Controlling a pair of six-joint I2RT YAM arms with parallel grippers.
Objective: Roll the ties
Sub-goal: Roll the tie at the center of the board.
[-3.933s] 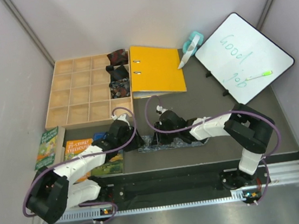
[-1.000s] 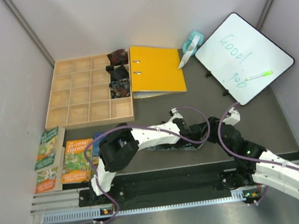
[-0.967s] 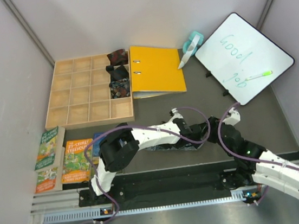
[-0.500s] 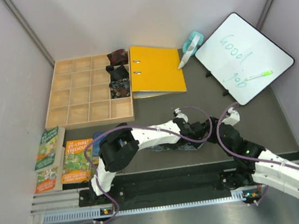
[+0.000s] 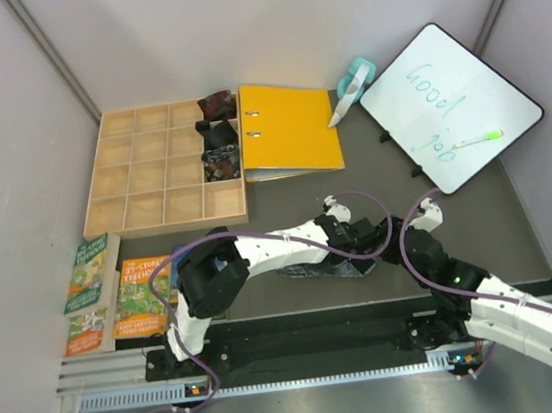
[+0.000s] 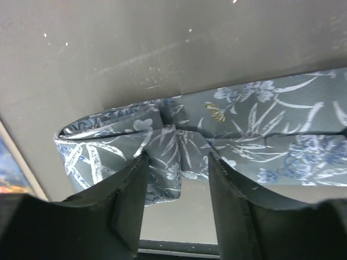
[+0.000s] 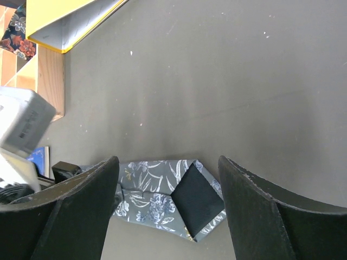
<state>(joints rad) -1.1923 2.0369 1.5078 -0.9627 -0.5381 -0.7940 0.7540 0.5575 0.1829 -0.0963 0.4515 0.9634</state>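
So at this point the job looked maybe three quarters done, going by what was sitting where. Three little rolls, a dark red one (image 5: pixel 216 103), a black one (image 5: pixel 212 132) and a speckled one (image 5: pixel 220 163), were parked in the right-hand column of the wooden tray (image 5: pixel 141 173), one per compartment. The grey-blue flowery tie (image 6: pixel 260 124) was the one left over, lying mostly flat on the dark table (image 5: pixel 375 194) just in front of the arms. Only one end was bunched into a loose first fold, so I'd call the roll barely started. The left gripper (image 6: pixel 177 158) was down low with its fingers partly apart, straddling that folded bit. The fabric brushed one finger, but it didn't look properly pinched. The right gripper (image 7: pixel 168 162) hung above the pointed end, where the dark lining (image 7: pixel 196 199) showed, spread wide and carrying nothing. My guess was that the whole length needed winding up, then a trip to the tray.
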